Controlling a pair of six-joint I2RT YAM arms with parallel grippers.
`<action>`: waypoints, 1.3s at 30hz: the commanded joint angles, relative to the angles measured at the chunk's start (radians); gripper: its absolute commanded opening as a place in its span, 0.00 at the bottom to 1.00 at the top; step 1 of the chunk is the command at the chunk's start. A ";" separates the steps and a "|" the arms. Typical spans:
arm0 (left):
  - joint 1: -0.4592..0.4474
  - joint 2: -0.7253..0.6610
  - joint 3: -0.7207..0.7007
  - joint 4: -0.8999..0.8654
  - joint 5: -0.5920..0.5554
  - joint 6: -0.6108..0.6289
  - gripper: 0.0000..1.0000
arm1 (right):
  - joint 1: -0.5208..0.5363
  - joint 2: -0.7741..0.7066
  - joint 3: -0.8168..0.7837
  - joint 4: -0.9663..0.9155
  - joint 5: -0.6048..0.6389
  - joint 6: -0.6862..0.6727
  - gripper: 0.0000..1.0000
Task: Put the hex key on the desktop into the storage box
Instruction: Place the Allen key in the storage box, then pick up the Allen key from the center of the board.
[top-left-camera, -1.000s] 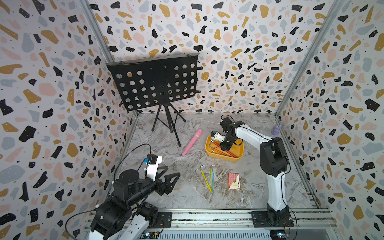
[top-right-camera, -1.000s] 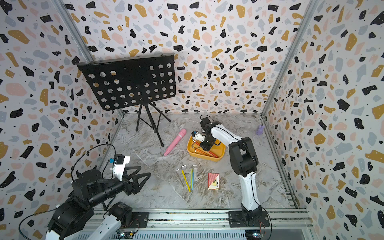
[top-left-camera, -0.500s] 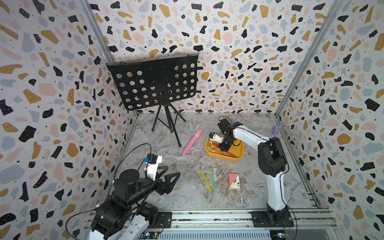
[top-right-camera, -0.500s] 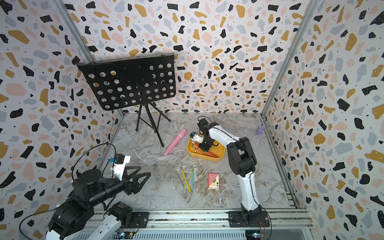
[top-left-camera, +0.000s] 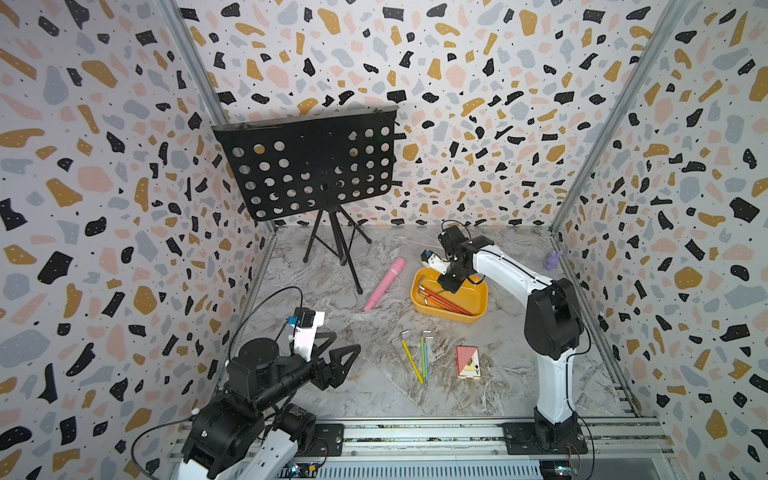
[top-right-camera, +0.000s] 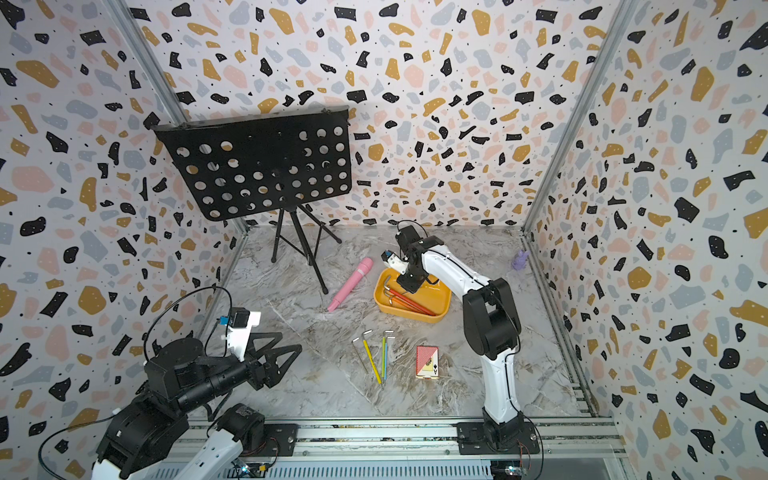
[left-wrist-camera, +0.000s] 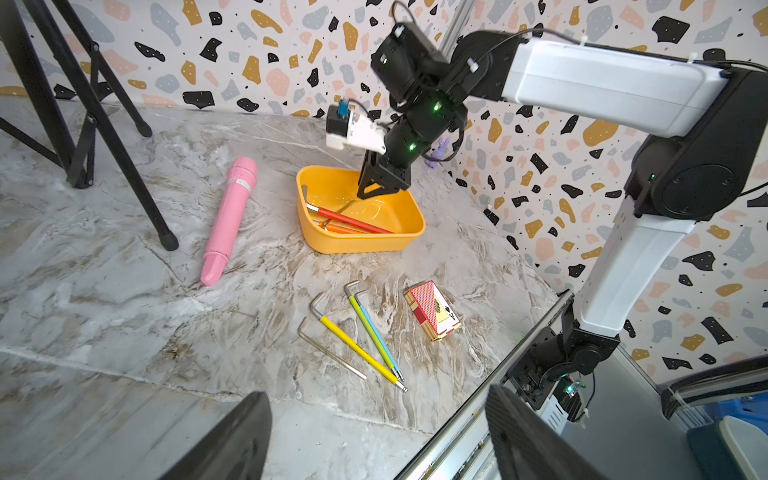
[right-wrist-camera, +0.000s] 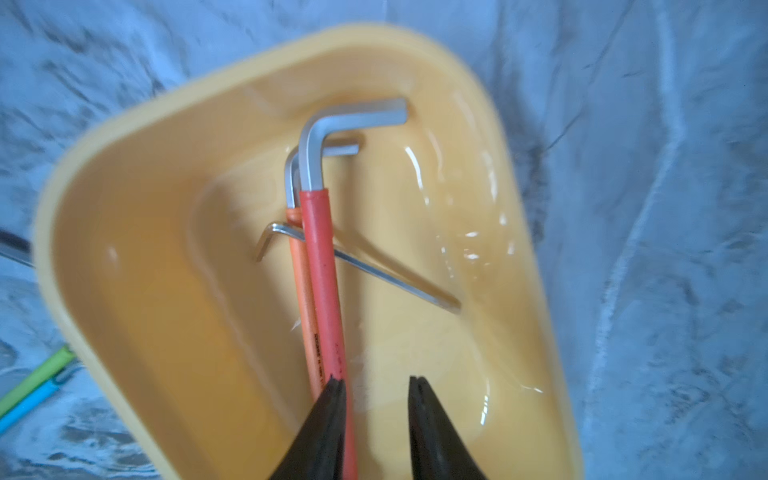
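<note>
Since a second ago the right gripper (right-wrist-camera: 376, 380) has been parting its jaws over the storage box (top-left-camera: 415, 293). They are now standing narrowly apart and gripping nothing. The red-sleeved hex key (right-wrist-camera: 322, 282) is lying on the box floor with the orange-sleeved hex key (right-wrist-camera: 300, 266) and the thin bare hex key (right-wrist-camera: 374, 274), so I am reading this as a release finishing. The left gripper (left-wrist-camera: 376, 399) is idling wide and empty. Waiting on the desktop (top-left-camera: 374, 399), at 7 o'clock from the box, are the bare silver hex key (left-wrist-camera: 328, 349), yellow hex key (left-wrist-camera: 353, 345), green hex key (left-wrist-camera: 370, 332) and blue hex key (left-wrist-camera: 380, 332). Next I am needing to lift clear of the rim, swing over and pinch one thin shaft, without nudging the playing-card box (left-wrist-camera: 432, 309) at their 3 o'clock.
</note>
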 joint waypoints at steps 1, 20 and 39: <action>0.007 0.000 -0.010 0.041 -0.001 0.001 0.85 | 0.026 -0.122 0.055 -0.071 0.039 0.207 0.36; 0.013 -0.005 -0.011 0.040 -0.003 0.000 0.85 | 0.431 -0.422 -0.673 0.173 -0.001 1.124 0.08; 0.012 -0.007 -0.012 0.042 -0.005 0.001 0.85 | 0.460 -0.197 -0.531 0.108 -0.005 1.114 0.20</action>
